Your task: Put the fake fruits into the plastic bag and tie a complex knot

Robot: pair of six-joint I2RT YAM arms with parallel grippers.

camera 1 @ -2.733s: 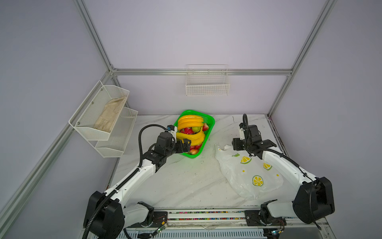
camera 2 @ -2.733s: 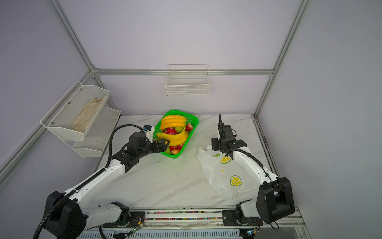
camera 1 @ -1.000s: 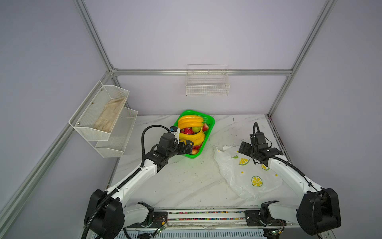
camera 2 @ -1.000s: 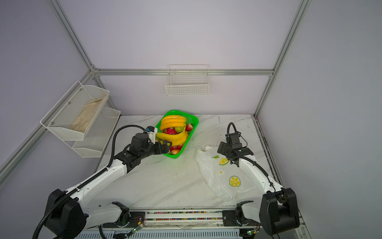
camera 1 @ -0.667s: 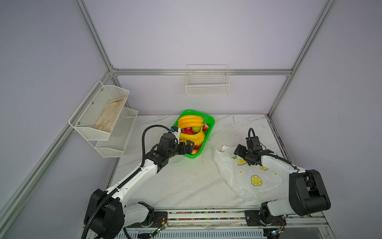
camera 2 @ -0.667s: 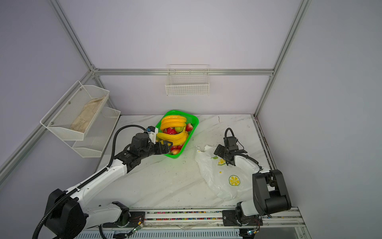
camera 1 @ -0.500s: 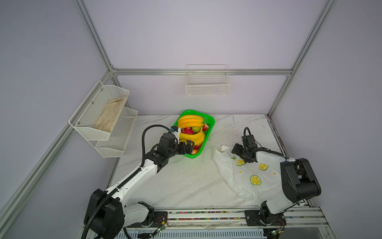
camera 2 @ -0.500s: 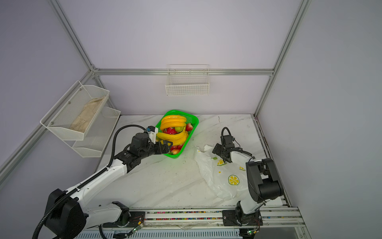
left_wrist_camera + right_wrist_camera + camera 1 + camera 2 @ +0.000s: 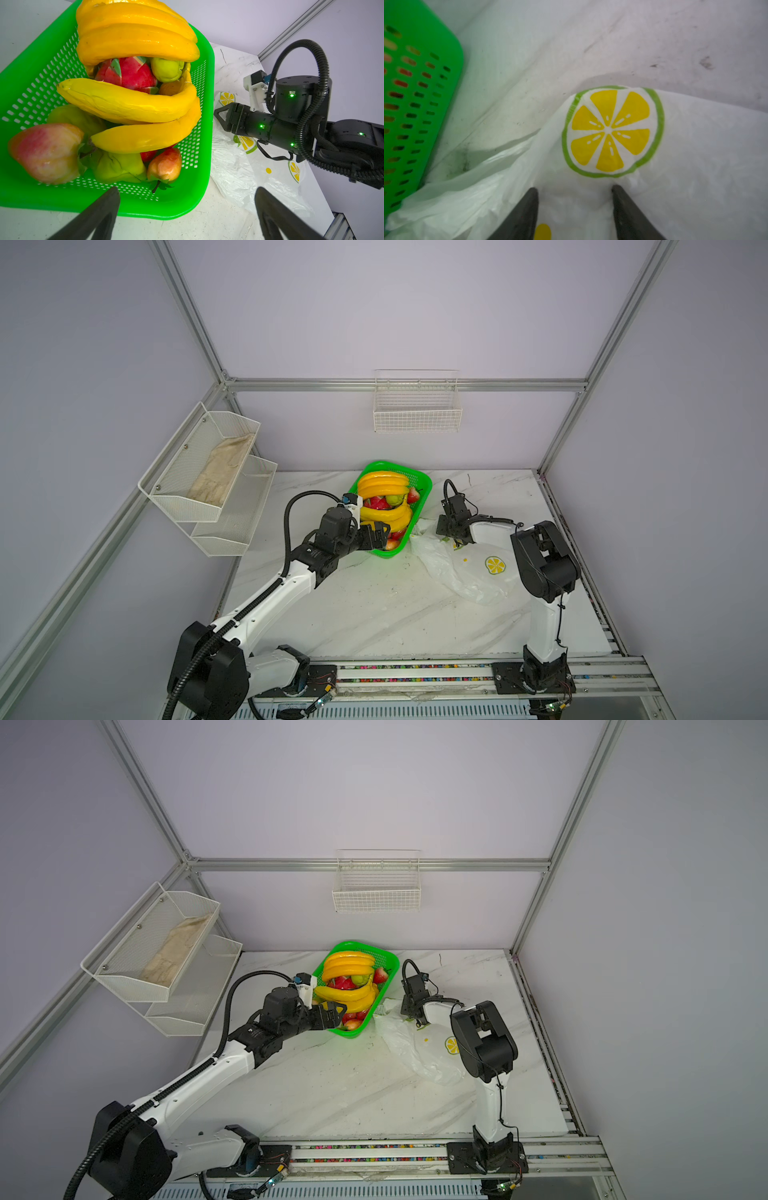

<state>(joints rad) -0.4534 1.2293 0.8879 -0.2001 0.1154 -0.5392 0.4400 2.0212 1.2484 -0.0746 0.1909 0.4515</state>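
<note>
Marble table [image 9: 374,614] first: the plastic bag [image 9: 465,576] lies flat on it, mouth end just beside the green basket [image 9: 417,480], where the fake fruits [image 9: 135,108] sit piled. Left gripper [image 9: 187,192] hovers at the basket's near rim, spread wide. Right gripper [image 9: 575,188] has its tips down on the bag by a lemon print [image 9: 612,131], fingers [image 9: 527,209] part-way apart, nothing pinched that we can see. We'd nip only the top layer, then lift slowly so the mouth opens.

I work in a lab test cell: aluminium framing [image 9: 311,384] across bare lilac walls [image 9: 395,302], a mounting rail [image 9: 415,674] along the frame's bottom edge, a white marble bench [image 9: 374,614].
</note>
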